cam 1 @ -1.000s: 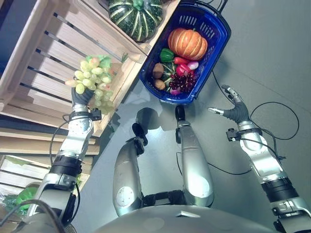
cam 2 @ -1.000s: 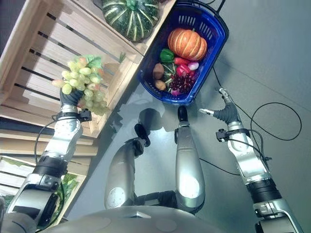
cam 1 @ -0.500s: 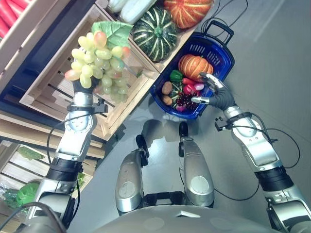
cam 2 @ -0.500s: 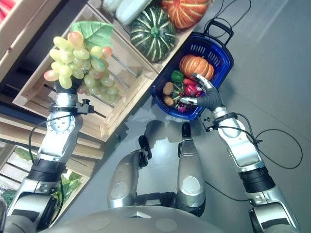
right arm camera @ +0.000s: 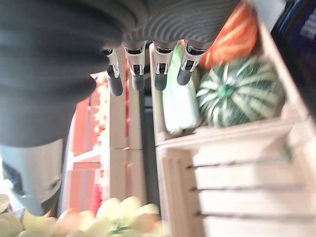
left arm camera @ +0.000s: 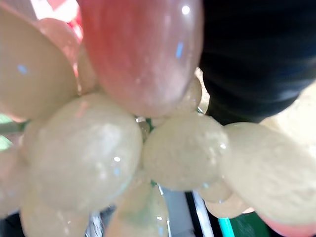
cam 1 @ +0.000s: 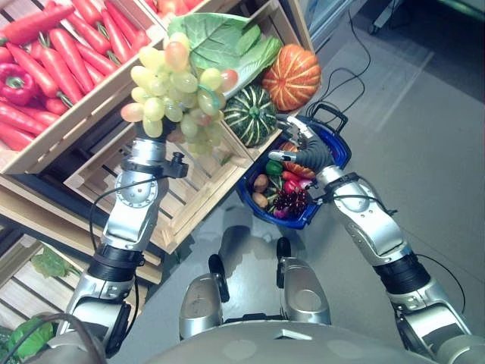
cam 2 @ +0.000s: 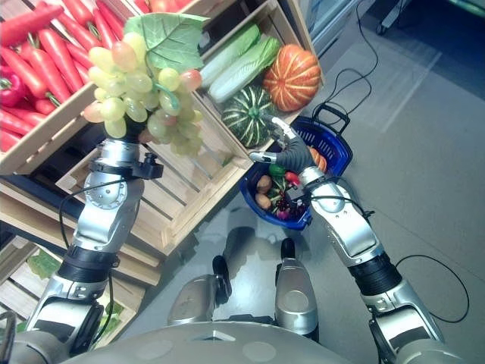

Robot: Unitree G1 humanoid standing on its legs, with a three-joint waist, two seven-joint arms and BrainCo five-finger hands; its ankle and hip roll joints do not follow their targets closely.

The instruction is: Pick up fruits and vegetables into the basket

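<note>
My left hand [cam 1: 151, 149] is raised in front of the crates, shut on the underside of a large bunch of pale green and pink grapes [cam 1: 176, 89] with a green leaf [cam 2: 168, 36] on top. In the left wrist view the grapes [left arm camera: 89, 163] are pressed close to the camera. The blue basket [cam 1: 339, 149] stands on the floor by the crates, holding an orange pumpkin, a green pepper [cam 1: 273, 167], dark red grapes [cam 1: 292, 201] and other produce. My right hand [cam 1: 307, 155] hovers open over the basket, fingers [right arm camera: 147, 74] straight, to the right of the bunch.
Wooden crates rise on the left: red chili peppers and a red pepper [cam 1: 19, 80] at the top, then a cabbage [cam 1: 256, 57], a striped green squash [cam 1: 250, 115] and an orange pumpkin [cam 1: 292, 67]. An empty slatted crate [cam 1: 193, 193] sits below. Grey floor [cam 1: 424, 152] spreads to the right.
The camera has tilted up towards the shelves. My left hand has lifted the grapes higher and nearer the basket. My right hand has swung in from the floor to above the basket.
</note>
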